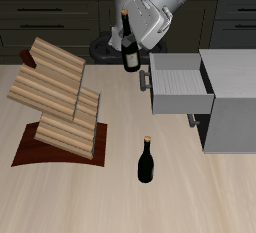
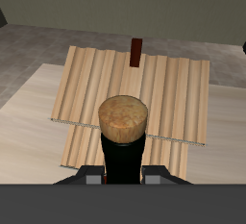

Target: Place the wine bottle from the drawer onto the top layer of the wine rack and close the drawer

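Bottle first: the wine bottle [image 1: 130, 49] hangs upright in the air, clear of the table [image 1: 120, 202], with my gripper [image 1: 133, 29] clamped around its slim neck. In the wrist view its tan cork [image 2: 123, 117] fills the middle, and my dark fingers [image 2: 88, 177] press on the black glass just under it, so the jaws are closed narrow on the neck.

It sits between the wine rack [image 1: 60, 102] and the drawer [image 1: 180, 85], farther back than both and above table height. Past the cork I see the top layer [image 2: 135, 91] of pale wooden slats, with a small dark reddish piece [image 2: 136, 51] showing beyond its far edge.

In the exterior view the drawer stands pulled out of the grey cabinet [image 1: 232, 102], its ridged inside open to view and its dark bar handle [image 1: 146, 80] facing the rack.

A second bottle [image 1: 146, 162] stands upright on the table, nearer the front edge, just beside the rack's dark base board [image 1: 32, 152].
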Available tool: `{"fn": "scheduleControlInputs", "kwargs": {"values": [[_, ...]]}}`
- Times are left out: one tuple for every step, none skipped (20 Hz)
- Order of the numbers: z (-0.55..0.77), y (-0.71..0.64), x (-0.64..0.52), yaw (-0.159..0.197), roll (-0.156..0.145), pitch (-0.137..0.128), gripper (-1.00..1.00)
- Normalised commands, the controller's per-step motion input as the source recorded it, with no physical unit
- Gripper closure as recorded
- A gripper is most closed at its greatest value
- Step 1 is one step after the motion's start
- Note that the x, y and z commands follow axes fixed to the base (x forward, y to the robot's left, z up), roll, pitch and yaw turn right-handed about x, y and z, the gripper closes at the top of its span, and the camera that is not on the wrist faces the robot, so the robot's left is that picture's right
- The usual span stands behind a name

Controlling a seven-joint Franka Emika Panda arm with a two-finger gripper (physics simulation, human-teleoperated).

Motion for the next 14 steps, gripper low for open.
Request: {"fn": "scheduleControlInputs", "kwargs": {"values": [[-0.08,-0.15,0.08,-0.082,-0.009,0.063,1.00],[-0.03,-0.08,0.08,-0.042,-0.038,0.015,1.00],[-0.03,0.00,0.02,0.005,-0.004,0.003,1.00],[-0.06,0.00,0.03,-0.014,-0.004,0.027,1.00],[-0.10,0.00,0.04,-0.023,0.003,0.034,1.00],[-0.10,-0.02,0.05,0.000,-0.041,0.018,1.00],[-0.20,-0.03,0.15,-0.060,0.012,0.078,1.00],[-0.07,0.02,0.09,-0.031,0.012,0.024,1.00],[-0.11,-0.04,0.12,0.033,-0.051,0.022,1.00],[0.01,0.02,0.02,0.000,0.000,0.000,1.00],[-0.27,-0.19,0.28,-0.147,-0.002,0.119,1.00],[-0.04,-0.05,0.05,0.097,-0.097,-0.015,1.00],[0.01,0.01,0.04,0.000,0.000,0.000,1.00],[-0.17,-0.09,0.24,-0.076,0.016,0.088,1.00]]}}
